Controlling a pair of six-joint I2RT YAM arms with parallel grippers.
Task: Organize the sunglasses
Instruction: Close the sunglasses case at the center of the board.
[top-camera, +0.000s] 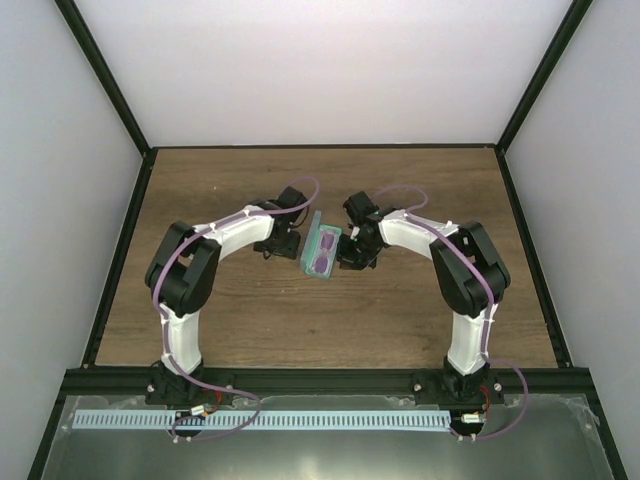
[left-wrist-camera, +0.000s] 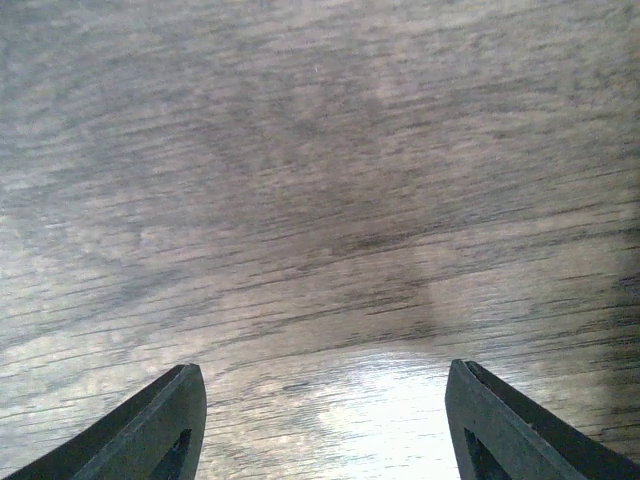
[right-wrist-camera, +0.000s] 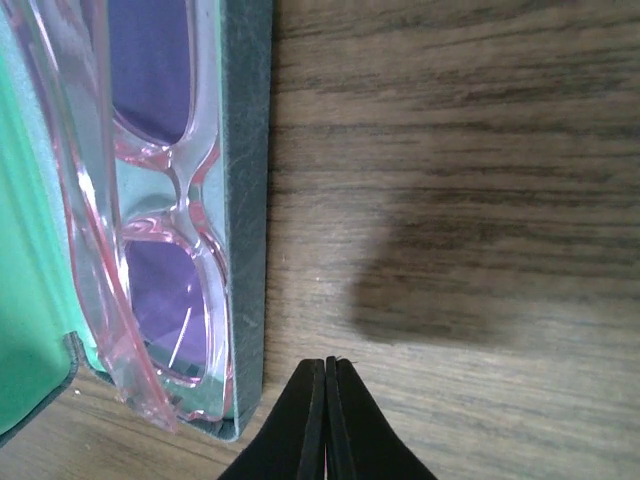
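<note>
**Item: sunglasses**. Clear pink frame, purple lenses. They lie inside the open case, lengthwise along its right wall. In the overhead view, case and glasses sit at the centre of the table, between the two wrists.

**Item: case.** Grey-teal rim, green lining. In the right wrist view its long straight edge runs from the top down to a rounded corner at lower left. Bare wood fills everything to the right of that edge.

**Item: right gripper**. Fingers are pressed together tip to tip, with nothing between them. The tips sit just right of the case's lower corner, over wood. Whether they touch the case cannot be told.

**Item: left gripper**. Fingers stand well apart and hold nothing, with only wood grain between and beyond them. In the overhead view it sits just left of the case.

**Room:** In the overhead view, open board lies above and below the case. The black frame rails bound the table left and right, well apart from both arms.
</note>
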